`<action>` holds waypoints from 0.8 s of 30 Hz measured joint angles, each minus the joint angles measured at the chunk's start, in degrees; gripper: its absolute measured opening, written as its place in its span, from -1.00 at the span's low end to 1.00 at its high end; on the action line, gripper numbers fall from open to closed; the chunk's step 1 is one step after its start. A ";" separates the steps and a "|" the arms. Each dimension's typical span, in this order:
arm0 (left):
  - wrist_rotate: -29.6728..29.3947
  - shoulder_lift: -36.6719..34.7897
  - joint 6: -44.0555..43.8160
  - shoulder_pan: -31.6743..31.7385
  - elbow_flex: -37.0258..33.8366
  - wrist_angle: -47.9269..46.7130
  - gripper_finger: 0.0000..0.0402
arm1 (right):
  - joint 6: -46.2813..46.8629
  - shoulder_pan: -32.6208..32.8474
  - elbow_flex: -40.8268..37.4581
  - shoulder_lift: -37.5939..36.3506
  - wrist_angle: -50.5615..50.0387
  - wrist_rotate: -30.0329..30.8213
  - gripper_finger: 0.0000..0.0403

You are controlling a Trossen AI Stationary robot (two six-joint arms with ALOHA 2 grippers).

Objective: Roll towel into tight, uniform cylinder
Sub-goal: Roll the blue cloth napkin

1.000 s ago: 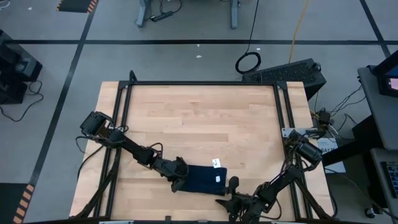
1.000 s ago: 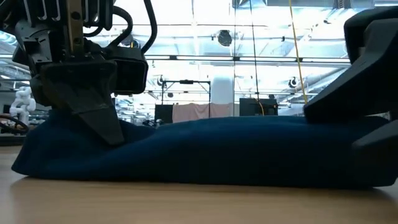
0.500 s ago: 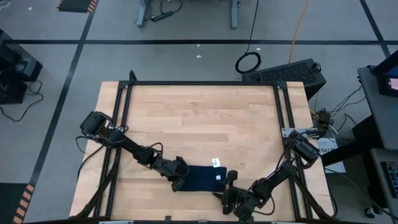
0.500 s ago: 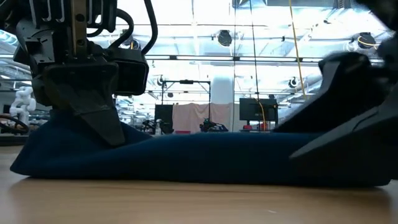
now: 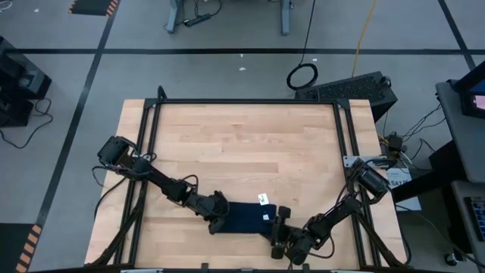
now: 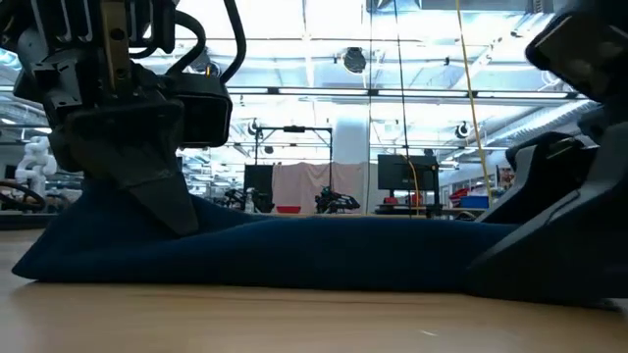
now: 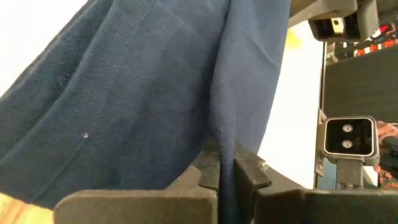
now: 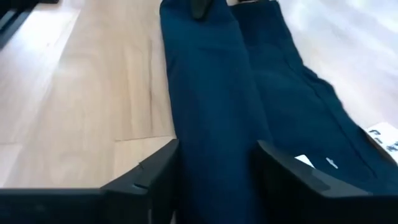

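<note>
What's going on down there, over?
Left gripper shut on the towel. Right gripper open, fingers astride its other end. Nothing in the way.

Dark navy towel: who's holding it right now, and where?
Left gripper is shut on the dark navy cloth towel, at its left end. Right gripper straddles the right end, fingers open, no hold.

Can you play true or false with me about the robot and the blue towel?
1. The towel is dark blue. True.
2. The towel hangs in the air above the table. False: it lies on the wood near the front edge.
3. The left gripper is pinching the towel's cloth. True.
4. The right gripper is far from the towel. False: its open fingers sit either side of the rolled edge.
5. A small white tag shows by the towel. True.
</note>
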 joint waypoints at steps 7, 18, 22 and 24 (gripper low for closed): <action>1.86 -0.65 2.32 -0.05 -0.10 0.16 -0.57 | 1.35 -1.19 0.04 0.15 0.04 -3.26 -0.27; 1.33 -14.33 13.75 -3.02 -0.21 -8.02 0.15 | 2.00 -1.32 -0.03 0.33 1.32 -4.50 -0.77; -12.96 -16.43 19.24 -9.44 -0.10 -10.68 0.19 | 2.06 -1.32 -0.04 0.35 1.85 -4.96 -0.84; -19.37 -16.15 20.53 -12.94 -0.10 -9.91 0.20 | 2.08 -1.41 -0.04 0.35 1.85 -5.02 -0.84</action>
